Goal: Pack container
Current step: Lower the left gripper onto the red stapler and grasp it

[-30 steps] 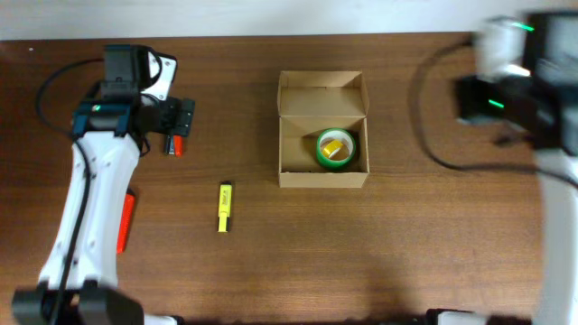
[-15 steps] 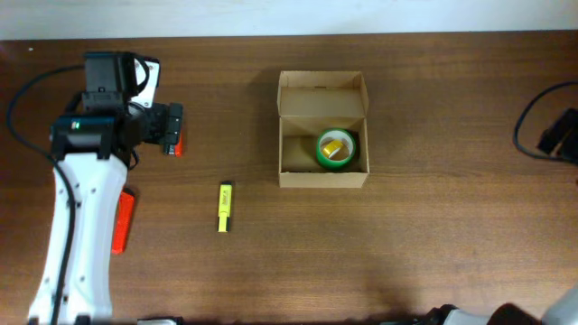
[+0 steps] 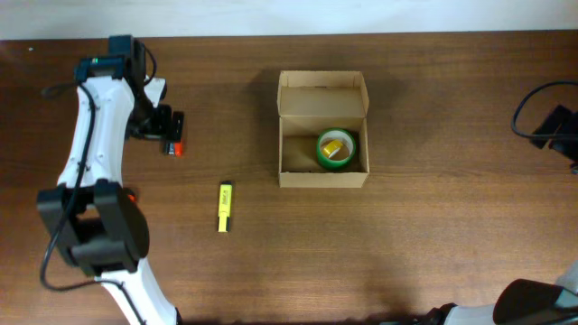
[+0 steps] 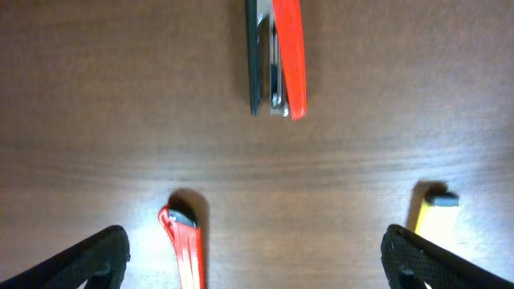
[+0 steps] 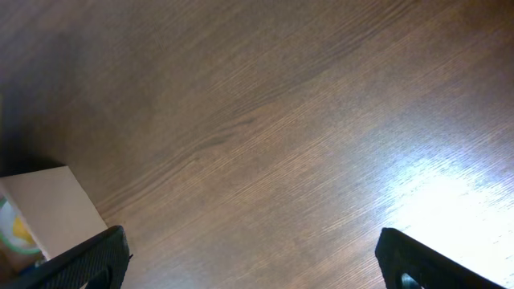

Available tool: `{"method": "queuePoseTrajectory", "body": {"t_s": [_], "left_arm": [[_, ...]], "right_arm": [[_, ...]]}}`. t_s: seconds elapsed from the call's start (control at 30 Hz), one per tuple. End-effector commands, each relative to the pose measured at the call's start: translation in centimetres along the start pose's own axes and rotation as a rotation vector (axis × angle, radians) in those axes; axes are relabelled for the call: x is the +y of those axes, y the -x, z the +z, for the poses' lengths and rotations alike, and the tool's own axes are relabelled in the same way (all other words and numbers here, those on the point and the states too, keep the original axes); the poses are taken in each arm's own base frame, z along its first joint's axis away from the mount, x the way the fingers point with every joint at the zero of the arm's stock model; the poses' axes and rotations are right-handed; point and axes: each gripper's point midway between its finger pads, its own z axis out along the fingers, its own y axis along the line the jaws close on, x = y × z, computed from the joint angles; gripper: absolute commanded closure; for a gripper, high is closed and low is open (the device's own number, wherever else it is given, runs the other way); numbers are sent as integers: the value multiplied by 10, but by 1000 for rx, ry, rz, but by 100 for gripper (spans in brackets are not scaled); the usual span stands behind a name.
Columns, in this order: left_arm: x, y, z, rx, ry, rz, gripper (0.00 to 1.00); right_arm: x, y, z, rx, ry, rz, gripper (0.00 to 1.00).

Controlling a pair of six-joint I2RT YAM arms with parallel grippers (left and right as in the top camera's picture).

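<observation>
The container (image 3: 323,175) is a tan cardboard box at mid-table, its flap lid open at the back. A green tape roll (image 3: 337,149) with a yellow centre lies inside it. A yellow highlighter (image 3: 225,207) lies left of the box. My left gripper (image 3: 168,126) is far left, open and empty, by the red and black stapler. In the left wrist view a red marker shows between the open jaws (image 4: 257,265), with the highlighter (image 4: 434,210) at the right. My right gripper (image 3: 553,126) is at the far right edge, open and empty (image 5: 257,269).
A red and black stapler (image 4: 277,56) lies on the wood beyond the left gripper; in the overhead view its front end shows beside the left gripper. The right wrist view shows a box corner (image 5: 52,213) at its left edge.
The right arm has swung away to the table's far right edge. The left arm has shifted and turned, now covering most of the red marker; its gripper stays by the stapler.
</observation>
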Motion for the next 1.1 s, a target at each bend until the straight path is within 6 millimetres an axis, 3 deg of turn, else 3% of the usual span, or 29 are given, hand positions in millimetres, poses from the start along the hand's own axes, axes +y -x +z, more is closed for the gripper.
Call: {"method": "queuePoseTrajectory", "body": {"t_s": [0.0, 0.2, 0.47, 1.07], "left_arm": [[-3, 24, -1, -20, -45, -38, 0], [-13, 40, 29, 12, -105, -64, 0], [-19, 33, 69, 105, -119, -68, 0], [1, 39, 88, 85, -117, 7, 0]], "right_arm": [[0, 0, 6, 14, 10, 14, 1], [1, 3, 6, 5, 11, 12, 1], [1, 6, 6, -6, 12, 11, 1], [1, 6, 6, -6, 12, 11, 1]]}}
